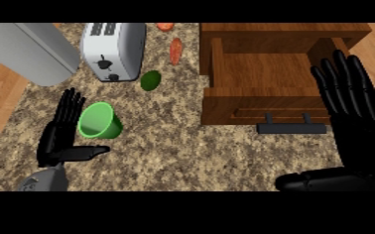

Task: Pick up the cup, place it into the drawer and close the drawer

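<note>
Speckled stone counter (190, 153), wood surface (9, 94) beside

Free room: centre and bottom of frame, over the speckled stone desk (183, 153). Open wooden drawer (264, 69) upper right, top unobstructed; its black bar handle (291, 128) juts out below. White toaster (113, 49), dark green oval fruit (150, 80) and orange vegetable piece (176, 51) crowd upper centre-left.

Left hand (58, 139), fingers (70, 106) straight, sits beside green cup (99, 121); right hand (348, 99) at open drawer (264, 72).
</note>
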You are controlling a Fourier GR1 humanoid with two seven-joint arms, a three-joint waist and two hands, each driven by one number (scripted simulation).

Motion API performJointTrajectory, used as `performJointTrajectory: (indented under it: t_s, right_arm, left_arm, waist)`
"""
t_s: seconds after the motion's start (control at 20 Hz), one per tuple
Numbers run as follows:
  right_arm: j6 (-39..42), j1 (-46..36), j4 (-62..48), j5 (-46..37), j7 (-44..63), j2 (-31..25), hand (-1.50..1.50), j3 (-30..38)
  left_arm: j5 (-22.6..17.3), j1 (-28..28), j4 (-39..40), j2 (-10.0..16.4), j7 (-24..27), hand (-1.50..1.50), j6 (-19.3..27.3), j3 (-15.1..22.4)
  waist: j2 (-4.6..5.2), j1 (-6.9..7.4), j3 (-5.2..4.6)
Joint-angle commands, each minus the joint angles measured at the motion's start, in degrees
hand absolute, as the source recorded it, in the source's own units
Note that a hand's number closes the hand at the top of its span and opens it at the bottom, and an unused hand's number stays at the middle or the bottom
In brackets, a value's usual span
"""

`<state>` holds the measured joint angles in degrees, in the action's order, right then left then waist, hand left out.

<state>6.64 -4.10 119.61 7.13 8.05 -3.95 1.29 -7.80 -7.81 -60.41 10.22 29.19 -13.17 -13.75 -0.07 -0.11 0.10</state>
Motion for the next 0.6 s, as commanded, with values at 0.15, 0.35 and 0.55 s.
performJointTrajectory:
  t_s: [0.15,0.35,0.55]
  right_arm:
    - [-1.29,-1.58,3.44,0.20,5.61,-0.55,-1.50,-0.19]
    - [-1.08,-3.41,0.26,0.98,3.76,-0.65,-1.50,1.40]
    - [-0.36,-3.79,-2.82,-0.32,1.45,-0.35,-1.50,0.68]
  left_arm:
    - [0.92,-3.21,12.17,1.61,8.63,-1.50,-0.55,-1.73]
    - [0.72,-6.43,19.93,2.90,11.59,-1.50,-1.18,-2.66]
    - [2.31,-7.11,20.86,-0.23,12.10,-1.50,2.53,-0.46]
  waist:
    - [0.09,-0.11,-0.13]
    - [0.12,-0.10,-0.12]
    - [0.12,-0.01,-0.12]
